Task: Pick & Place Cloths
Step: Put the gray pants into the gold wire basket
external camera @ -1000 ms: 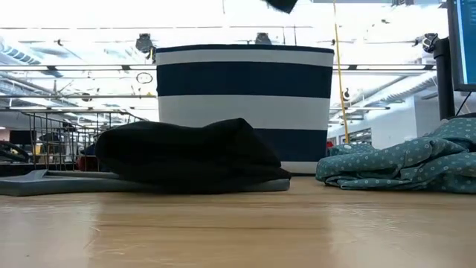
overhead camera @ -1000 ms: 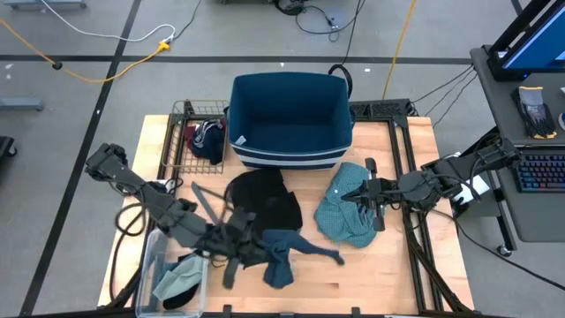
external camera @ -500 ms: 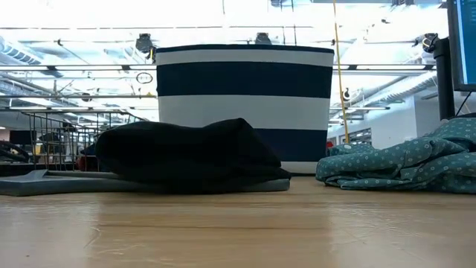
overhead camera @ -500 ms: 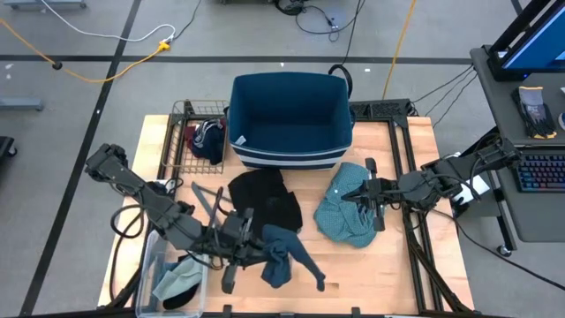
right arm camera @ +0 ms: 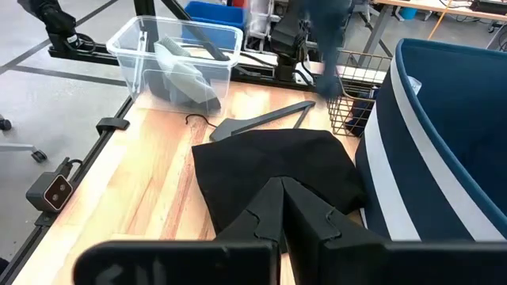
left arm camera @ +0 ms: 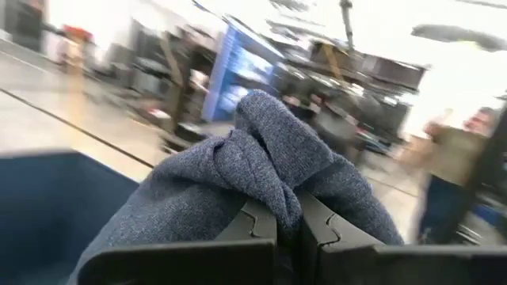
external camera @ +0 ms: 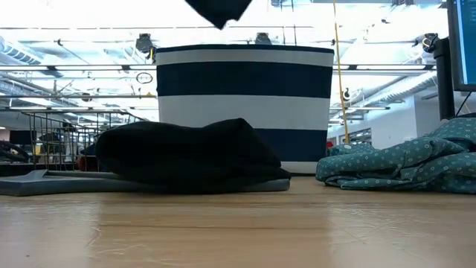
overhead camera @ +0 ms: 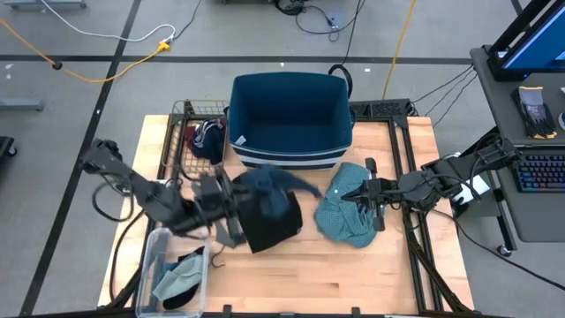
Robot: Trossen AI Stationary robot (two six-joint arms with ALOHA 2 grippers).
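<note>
High view: the left gripper [overhead camera: 237,209], fingers pressed together on a dark teal cloth [overhead camera: 269,190], held it raised just in front of the blue basket [overhead camera: 291,119]. Right gripper [overhead camera: 364,194], fingers pressed together and empty, hung over the teal checked cloth [overhead camera: 346,216] beside the basket.

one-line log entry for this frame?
left gripper: shut on dark teal cloth, lifted near bin | right gripper: shut, idle above teal checked cloth

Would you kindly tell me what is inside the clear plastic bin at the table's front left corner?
The clear bin holds a pale green cloth lying over something dark; what that dark item is stays mostly covered.
</note>
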